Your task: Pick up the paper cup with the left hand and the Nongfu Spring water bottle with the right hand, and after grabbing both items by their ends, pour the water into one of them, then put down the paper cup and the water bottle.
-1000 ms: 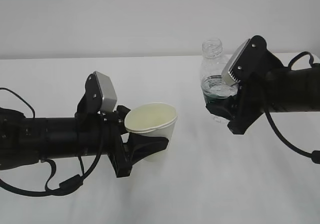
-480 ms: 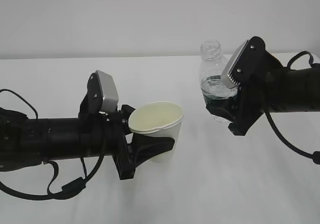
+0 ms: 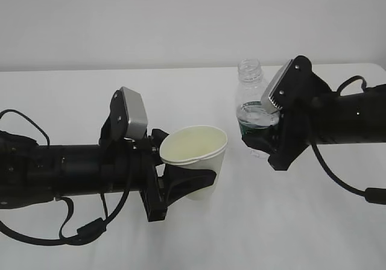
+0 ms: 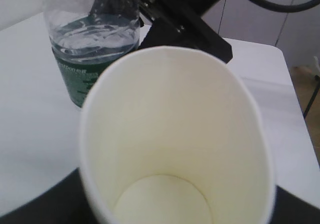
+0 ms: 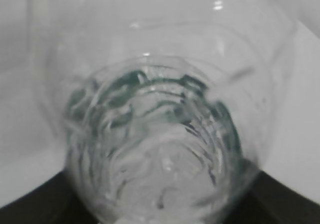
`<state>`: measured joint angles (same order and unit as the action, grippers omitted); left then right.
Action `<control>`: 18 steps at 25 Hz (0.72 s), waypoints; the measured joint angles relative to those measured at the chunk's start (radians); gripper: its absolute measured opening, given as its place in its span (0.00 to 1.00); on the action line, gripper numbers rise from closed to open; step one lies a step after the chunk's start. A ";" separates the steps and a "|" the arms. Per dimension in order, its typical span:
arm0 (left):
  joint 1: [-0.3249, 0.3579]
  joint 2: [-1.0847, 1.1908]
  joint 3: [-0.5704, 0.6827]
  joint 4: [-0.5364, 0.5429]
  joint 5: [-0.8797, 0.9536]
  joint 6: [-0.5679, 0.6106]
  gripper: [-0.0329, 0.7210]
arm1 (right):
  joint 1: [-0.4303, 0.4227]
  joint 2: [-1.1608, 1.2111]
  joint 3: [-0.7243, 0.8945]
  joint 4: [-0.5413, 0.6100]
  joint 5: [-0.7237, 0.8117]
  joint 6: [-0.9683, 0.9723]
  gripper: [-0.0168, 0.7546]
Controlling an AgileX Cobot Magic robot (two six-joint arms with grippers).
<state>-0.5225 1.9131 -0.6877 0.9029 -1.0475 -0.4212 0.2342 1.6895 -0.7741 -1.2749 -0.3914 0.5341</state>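
Observation:
My left gripper [image 3: 192, 184] is shut on the lower end of the white paper cup [image 3: 194, 155], held above the table and leaning slightly, mouth up. The left wrist view looks into the cup [image 4: 175, 134]; its cream inside is dry and empty, with black fingers [image 4: 40, 209] at its sides. My right gripper [image 3: 260, 140] is shut on the base of the uncapped Nongfu Spring water bottle [image 3: 249, 95], held roughly upright just right of the cup. Water [image 3: 257, 117] fills its lower part by the green label. The right wrist view looks down through the bottle [image 5: 160, 134].
Both arms hang over a white table [image 3: 301, 222] with a plain pale wall behind it. In the left wrist view, the bottle [image 4: 90, 49] stands just beyond the cup rim, and the table's far right edge shows.
The left arm has carried the cup to the right, toward the bottle. The right arm has brought the bottle slightly left, narrowing the gap. Both grips are unchanged.

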 joint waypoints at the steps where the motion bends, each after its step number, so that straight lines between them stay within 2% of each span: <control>1: 0.000 0.000 0.000 0.000 0.000 0.000 0.60 | 0.000 0.005 0.000 0.003 -0.012 -0.001 0.62; 8: 0.000 0.000 0.000 0.002 -0.004 0.000 0.60 | 0.000 0.059 0.000 0.044 -0.062 -0.051 0.62; 14: 0.000 0.000 0.000 0.014 0.010 0.000 0.60 | 0.000 0.063 0.000 0.134 -0.083 -0.213 0.62; 18: 0.000 0.000 0.000 0.018 0.016 0.000 0.60 | 0.000 0.063 0.000 0.146 -0.105 -0.284 0.62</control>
<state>-0.5225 1.9131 -0.6877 0.9209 -1.0320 -0.4212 0.2342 1.7527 -0.7741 -1.1291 -0.4969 0.2502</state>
